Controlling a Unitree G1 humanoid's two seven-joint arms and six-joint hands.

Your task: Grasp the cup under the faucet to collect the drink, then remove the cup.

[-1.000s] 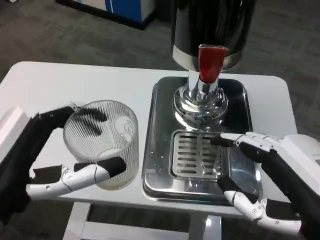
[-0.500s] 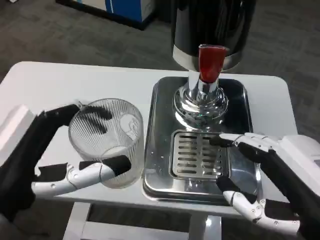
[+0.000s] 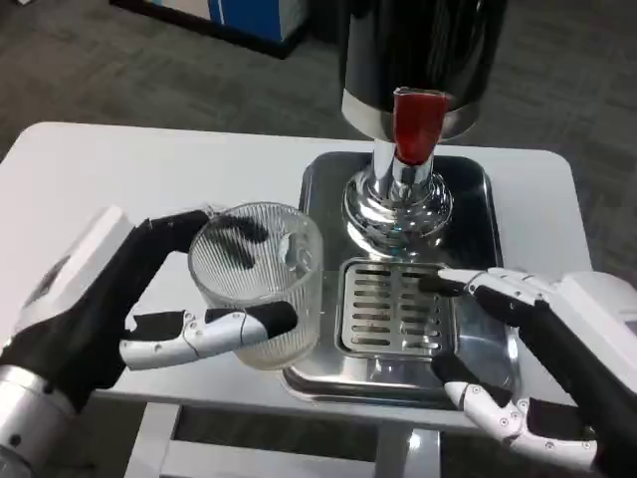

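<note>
At the left edge of the steel drip tray (image 3: 309, 189), a ribbed clear cup (image 3: 261, 289) stands upright, its right side overlapping the tray's rim; whether its base rests on the worktop (image 3: 119, 169) or is lifted, cannot tell; cup looks empty; it sits left of the slotted grate (image 3: 383, 309) and well short of the faucet's red tap handle (image 3: 418, 121); left hand (image 3: 149, 299) holds the cup, thumb across the near side of the wall, dark fingers wrapped round the far side and showing through the glass; hand's white back faces up and left.

Right hand (image 3: 518, 349) hovers over the tray's right front corner, holding nothing, fingers spread wide; one fingertip lies over the grate's right edge, thumb low near the tray's front rim.

Behind the grate, the dispenser's chrome base (image 3: 398, 204) stands on the tray, dark body (image 3: 418, 50) rising above; tap handle hangs over the base, pointing down; grey carpet (image 3: 119, 70) beyond the white worktop.
</note>
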